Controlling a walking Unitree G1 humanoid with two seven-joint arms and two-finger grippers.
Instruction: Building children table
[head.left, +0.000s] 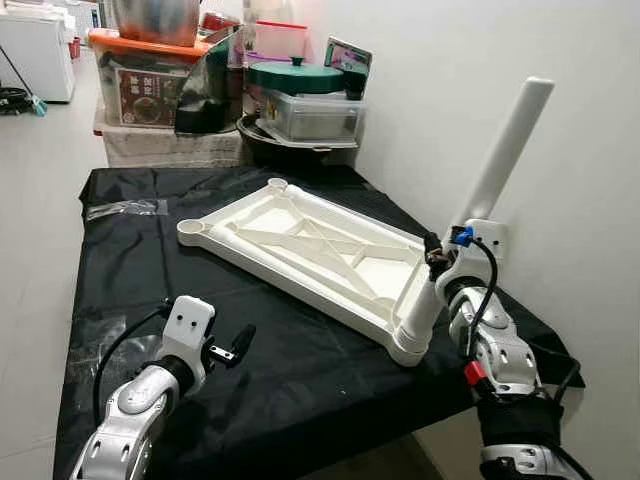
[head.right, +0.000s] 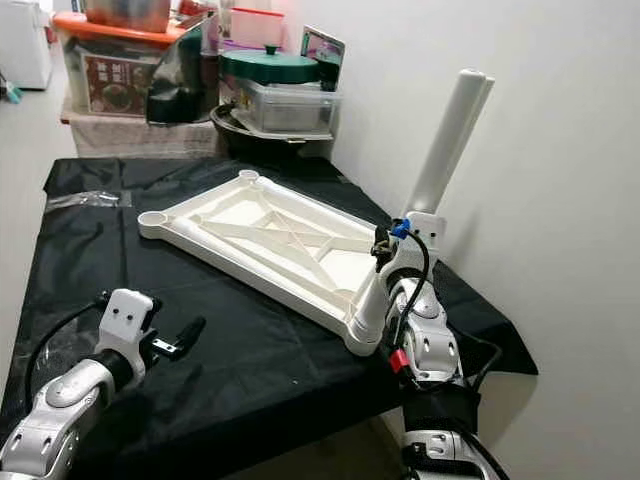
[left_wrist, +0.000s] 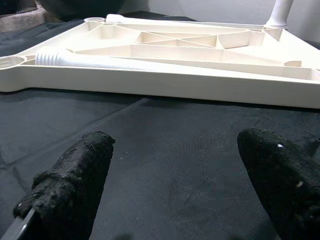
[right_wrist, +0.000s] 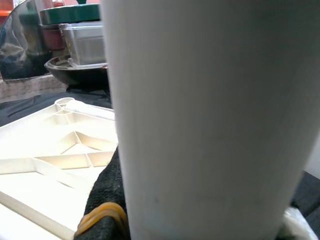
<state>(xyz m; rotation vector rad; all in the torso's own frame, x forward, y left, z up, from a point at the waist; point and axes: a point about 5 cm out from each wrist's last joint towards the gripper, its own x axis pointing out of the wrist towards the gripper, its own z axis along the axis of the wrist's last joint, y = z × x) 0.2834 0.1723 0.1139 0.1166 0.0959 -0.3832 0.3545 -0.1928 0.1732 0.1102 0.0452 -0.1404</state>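
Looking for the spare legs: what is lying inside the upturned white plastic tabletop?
Inside the upturned white plastic tabletop, among its ribs, lie two white ribbed-end legs.

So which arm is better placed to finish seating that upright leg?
Right: the right gripper is shut on the table leg standing in the tabletop corner socket. The left gripper rests open on the cloth.

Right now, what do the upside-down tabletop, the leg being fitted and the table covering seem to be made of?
Tabletop: looks like cream moulded plastic, matte, judging by the ribbed cross-braced underside and round corner sockets.
Leg: apparently the same smooth plastic, a plain tube held by the right gripper.
Covering: thin black sheet, possibly plastic film or cloth; it creases and drapes with a faint sheen.
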